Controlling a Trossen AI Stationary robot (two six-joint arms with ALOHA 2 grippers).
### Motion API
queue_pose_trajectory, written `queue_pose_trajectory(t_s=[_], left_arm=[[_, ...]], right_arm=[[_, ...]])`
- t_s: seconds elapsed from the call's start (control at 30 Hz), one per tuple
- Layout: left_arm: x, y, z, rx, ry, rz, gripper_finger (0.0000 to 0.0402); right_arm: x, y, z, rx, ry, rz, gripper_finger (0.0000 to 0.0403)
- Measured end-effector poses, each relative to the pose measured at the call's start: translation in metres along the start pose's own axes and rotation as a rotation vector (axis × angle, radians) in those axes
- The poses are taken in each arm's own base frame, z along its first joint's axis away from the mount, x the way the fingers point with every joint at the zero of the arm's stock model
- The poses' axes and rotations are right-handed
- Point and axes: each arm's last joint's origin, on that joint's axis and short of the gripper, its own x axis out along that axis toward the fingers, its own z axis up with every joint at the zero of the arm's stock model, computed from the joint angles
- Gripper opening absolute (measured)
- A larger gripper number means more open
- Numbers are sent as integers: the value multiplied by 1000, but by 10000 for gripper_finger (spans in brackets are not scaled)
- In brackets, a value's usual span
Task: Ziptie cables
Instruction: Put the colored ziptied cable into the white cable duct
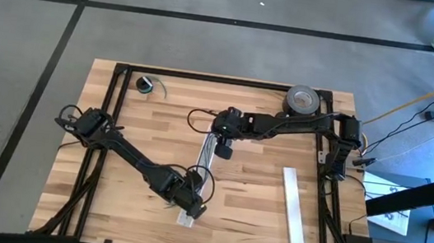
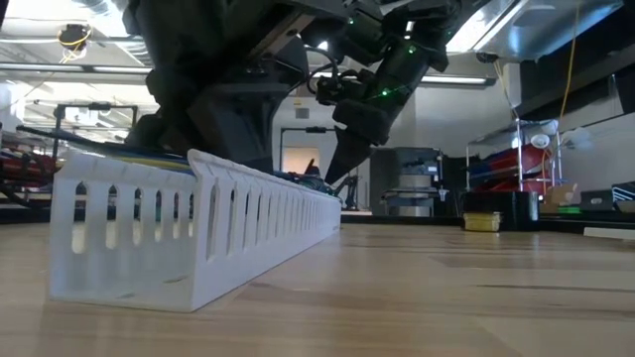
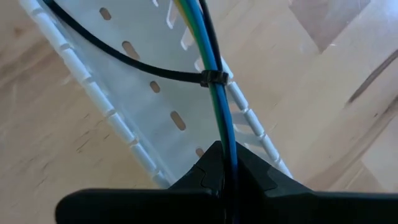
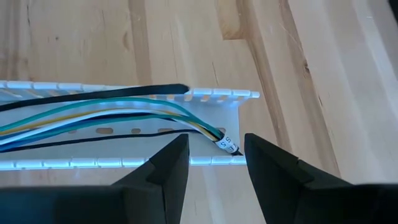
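Observation:
The cables (image 3: 217, 93), a bundle of blue, green, yellow and black wires, run along the white slotted channel (image 1: 200, 177) in the table's middle. A black ziptie (image 3: 213, 78) is looped around them, and its tail (image 3: 112, 50) trails over the channel floor. My left gripper (image 3: 225, 167) is at the channel's near end (image 1: 187, 216), shut on the bundle. My right gripper (image 4: 214, 142) hovers open over the channel's far end (image 1: 218, 142). Its fingers stand on either side of the cables' labelled tips (image 4: 227, 145). The black strip (image 4: 124, 92) lies beside the wires. My left gripper pinches the cable bundle between its two fingers (image 3: 205, 171), a short way on the near side of the ziptie loop. The wires (image 3: 225, 140) run straight out from between the fingertips and along the channel. My own fingers hide how far back the bundle reaches.
A plain white strip (image 1: 294, 222) lies at the table's right near side. A grey tape roll (image 1: 302, 100) sits at the far right. A small coil with a green wire (image 1: 147, 85) lies at the far left. Bare wood lies between the channel and the plain strip.

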Motion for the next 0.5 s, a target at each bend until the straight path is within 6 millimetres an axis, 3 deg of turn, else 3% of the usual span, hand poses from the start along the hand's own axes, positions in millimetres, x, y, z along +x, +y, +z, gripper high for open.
queue_pose_trajectory(t_s=[0.5], left_arm=[[1, 2, -1, 163, 7, 18, 4]], right_arm=[[0, 0, 1, 2, -8, 0, 142]])
